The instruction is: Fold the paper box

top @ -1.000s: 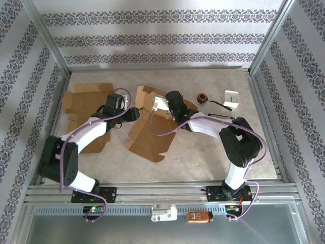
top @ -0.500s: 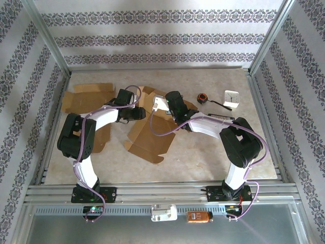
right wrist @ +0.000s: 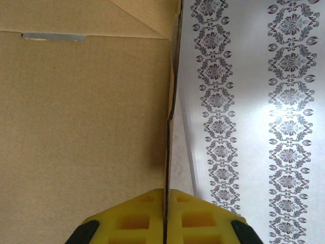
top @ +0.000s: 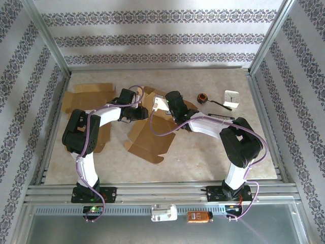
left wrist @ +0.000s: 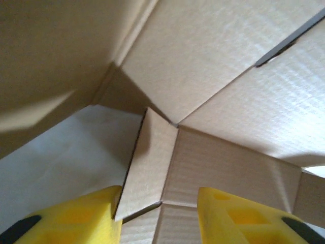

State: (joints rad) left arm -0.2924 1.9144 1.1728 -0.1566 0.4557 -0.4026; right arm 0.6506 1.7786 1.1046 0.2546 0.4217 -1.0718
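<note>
The paper box (top: 151, 138) sits mid-counter (top: 203, 157) as a half-formed blank. Its long axis runs roughly top to bottom in the top view, and its upper end is raised between the two arms. The right jaws are clenched on a thin upright panel edge (right wrist: 167, 101); in the right wrist view the yellow fingers (right wrist: 132, 213) are pressed together with cardboard between them. The left jaws are released, fingers (left wrist: 76, 216) spread, with a small side flap (left wrist: 147, 162) just ahead between them; contact unclear. The left arm (top: 104, 116) comes in from frame left of the box, the right arm (top: 208, 124) from frame right. Judgement: right steadies the wall and left is nearer the flap, so left folds it inward next. A second cardboard blank (top: 84, 99) lies flat at upper left.
</note>
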